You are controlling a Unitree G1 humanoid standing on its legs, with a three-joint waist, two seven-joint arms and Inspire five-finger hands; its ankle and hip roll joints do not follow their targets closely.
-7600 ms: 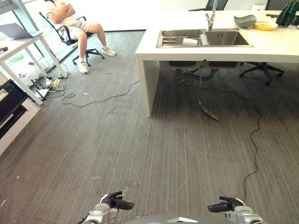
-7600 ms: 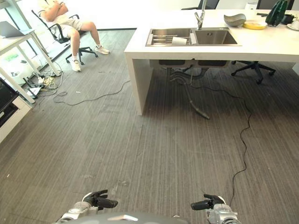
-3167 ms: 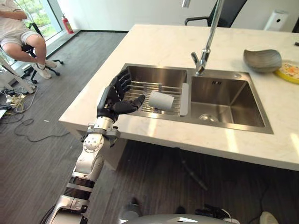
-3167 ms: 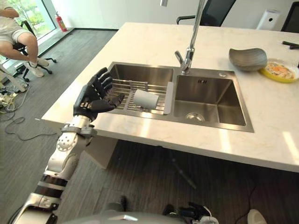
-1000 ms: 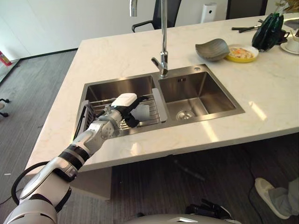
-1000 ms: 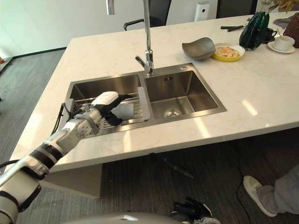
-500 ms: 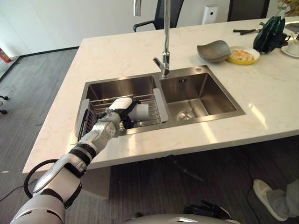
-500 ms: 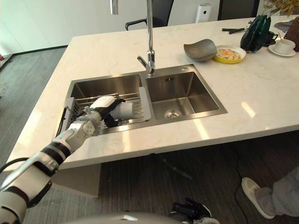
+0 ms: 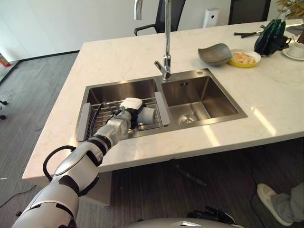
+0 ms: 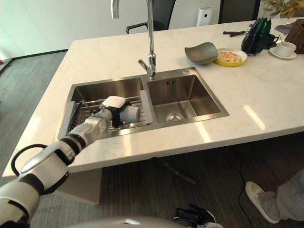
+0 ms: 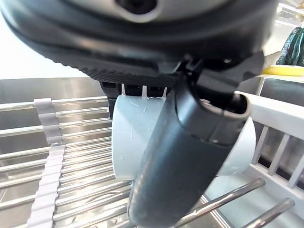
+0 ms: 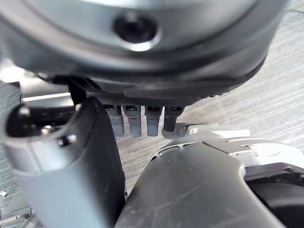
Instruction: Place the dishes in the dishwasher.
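Note:
A white cup (image 9: 147,114) lies on its side on the wire rack (image 9: 102,121) across the left basin of the steel sink (image 9: 118,89). My left hand (image 9: 128,112) reaches over the rack from the left and is open around the cup, just starting to close. In the left wrist view the thumb (image 11: 180,161) crosses the cup's (image 11: 127,137) side, with the fingers behind its rim. A grey bowl (image 9: 214,51) and a yellow plate of food (image 9: 244,58) stand on the counter behind the right basin. My right hand (image 12: 135,121) hangs low over the carpet, fingers relaxed.
A tall faucet (image 9: 166,47) rises between the basins. A dark green object (image 9: 269,37) and a cup on a saucer (image 9: 298,49) stand at the counter's far right. A person's shoe (image 9: 273,209) is on the floor at lower right. The right basin (image 9: 202,102) holds nothing.
My left hand has risen to the rack and its fingers are just starting to close round the white cup. The view has shifted slightly.

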